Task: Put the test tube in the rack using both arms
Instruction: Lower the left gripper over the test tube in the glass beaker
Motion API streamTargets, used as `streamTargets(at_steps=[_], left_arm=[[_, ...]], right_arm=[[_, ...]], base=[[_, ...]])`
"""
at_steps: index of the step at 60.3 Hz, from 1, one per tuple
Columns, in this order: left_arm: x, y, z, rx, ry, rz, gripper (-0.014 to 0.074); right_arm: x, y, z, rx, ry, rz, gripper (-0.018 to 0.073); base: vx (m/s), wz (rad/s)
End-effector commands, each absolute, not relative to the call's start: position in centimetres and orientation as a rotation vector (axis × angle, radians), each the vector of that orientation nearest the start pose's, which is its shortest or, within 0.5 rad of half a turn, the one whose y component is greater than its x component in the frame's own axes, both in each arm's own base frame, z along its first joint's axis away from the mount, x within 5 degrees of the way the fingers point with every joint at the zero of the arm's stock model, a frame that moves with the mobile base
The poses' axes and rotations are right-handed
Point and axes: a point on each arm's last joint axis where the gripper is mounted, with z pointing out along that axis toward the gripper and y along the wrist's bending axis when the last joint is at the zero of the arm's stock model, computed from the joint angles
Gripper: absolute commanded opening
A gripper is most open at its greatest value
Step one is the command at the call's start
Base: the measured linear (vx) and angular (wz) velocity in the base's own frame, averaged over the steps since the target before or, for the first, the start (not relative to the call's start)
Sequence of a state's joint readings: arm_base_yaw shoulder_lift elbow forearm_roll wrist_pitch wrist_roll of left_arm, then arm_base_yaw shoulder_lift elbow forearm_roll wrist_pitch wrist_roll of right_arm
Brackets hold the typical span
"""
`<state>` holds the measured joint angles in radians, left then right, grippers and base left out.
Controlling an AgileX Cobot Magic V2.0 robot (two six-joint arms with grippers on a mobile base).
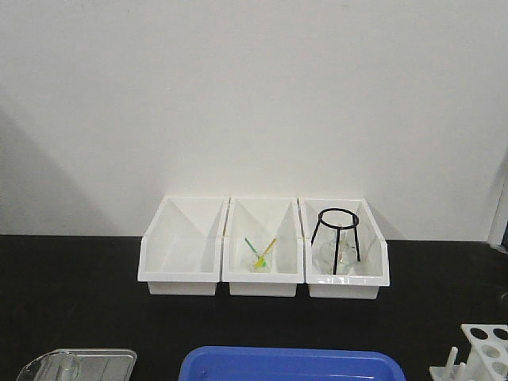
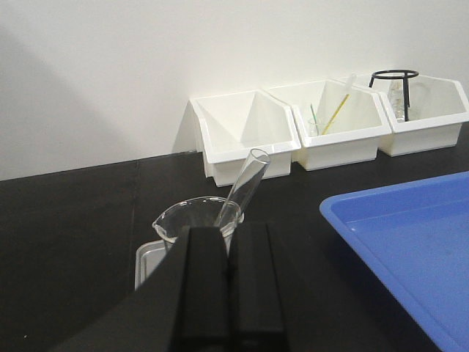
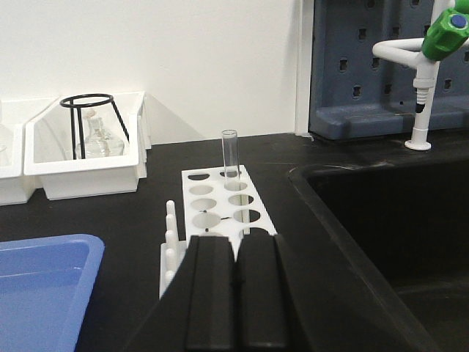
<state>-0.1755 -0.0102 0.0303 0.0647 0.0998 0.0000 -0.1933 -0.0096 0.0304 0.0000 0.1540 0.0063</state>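
The left gripper (image 2: 228, 235) fills the near edge of the left wrist view, its black jaws clenched together with nothing between them. Just beyond it a glass beaker (image 2: 176, 220) stands on a small tray (image 2: 144, 260) on the black bench (image 2: 73, 220). A clear test tube (image 2: 248, 180) leans in the beaker, its open mouth tilted up and to the right. A blue tray (image 2: 410, 249) lies to the right, and three white bins (image 2: 344, 139) line the far wall.

In the right wrist view, the right gripper (image 3: 236, 242) is also clenched on nothing. Just past it is the white rack (image 3: 198, 187), with upright pegs (image 3: 171, 220) along its left side. A second test tube (image 3: 230, 154) stands upright in a hole at the rack's far right corner. A black sink (image 3: 381, 213) lies to the right of the rack.
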Motion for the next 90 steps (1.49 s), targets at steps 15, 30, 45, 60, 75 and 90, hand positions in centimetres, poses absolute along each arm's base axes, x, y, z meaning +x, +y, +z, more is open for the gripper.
streamTargets(at_steps=[15, 30, 45, 60, 75, 90], left_arm=[[5.4, -1.0, 20.5, 0.167, 1.488, -0.102, 0.0004], [5.4, -1.0, 20.5, 0.167, 1.488, -0.102, 0.0004], [5.3, -1.0, 21.4, 0.159, 1.401, -0.110, 0.0004], [4.2, -0.9, 24.7, 0.134, 1.041, -0.134, 0.0004], [3.2, -0.7, 33.3, 0.145, 1.033, -0.093, 0.0004], [9.6, -1.8, 40.2, 0.195, 1.187, -0.040, 0.0004]], right_arm=[[5.5, -1.1, 19.7, 0.148, 1.553, -0.161, -0.0011], [5.5, -1.1, 19.8, 0.145, 1.542, -0.162, -0.0011], [5.4, -1.1, 20.8, 0.173, 1.435, -0.127, -0.0011], [4.4, -0.9, 24.9, 0.138, 1.173, -0.152, -0.0011], [4.3, -0.8, 33.3, 0.066, 1.138, -0.243, -0.0011], [10.5, -2.1, 38.7, 0.082, 1.255, -0.226, -0.0011]], base=[[0.02, -0.01], [0.00, 0.00], [0.00, 0.00], [0.00, 0.00], [0.00, 0.00], [0.00, 0.00]])
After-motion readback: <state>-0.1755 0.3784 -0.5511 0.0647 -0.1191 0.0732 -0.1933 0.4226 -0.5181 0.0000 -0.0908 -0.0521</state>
